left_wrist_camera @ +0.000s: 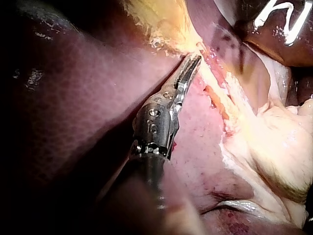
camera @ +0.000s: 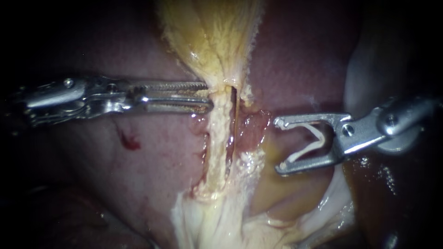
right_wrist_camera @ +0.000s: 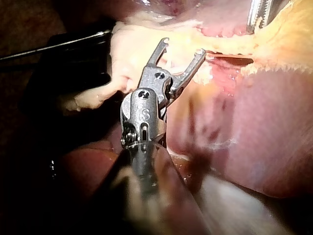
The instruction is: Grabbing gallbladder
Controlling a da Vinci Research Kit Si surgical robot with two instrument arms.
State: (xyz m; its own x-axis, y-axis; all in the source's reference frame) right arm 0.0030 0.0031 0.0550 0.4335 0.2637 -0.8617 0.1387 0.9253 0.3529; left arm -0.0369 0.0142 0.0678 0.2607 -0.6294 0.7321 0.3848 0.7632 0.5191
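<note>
My left instrument's [camera: 206, 97] tip is in view at the gallbladder's neck; beside it my right instrument [camera: 279, 145] is holding a clip [camera: 302, 154], jaws wide.

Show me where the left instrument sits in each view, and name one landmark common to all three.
Endoscope view: the left instrument comes in from the left, tip at the gallbladder's narrow end.
Left wrist view: the left instrument is the view's own, tip against the yellow gallbladder.
Right wrist view: only the left instrument's tip shows, ahead of the right instrument, beside the gallbladder.
Shared landmark: the yellow gallbladder tissue at its tip.
</note>
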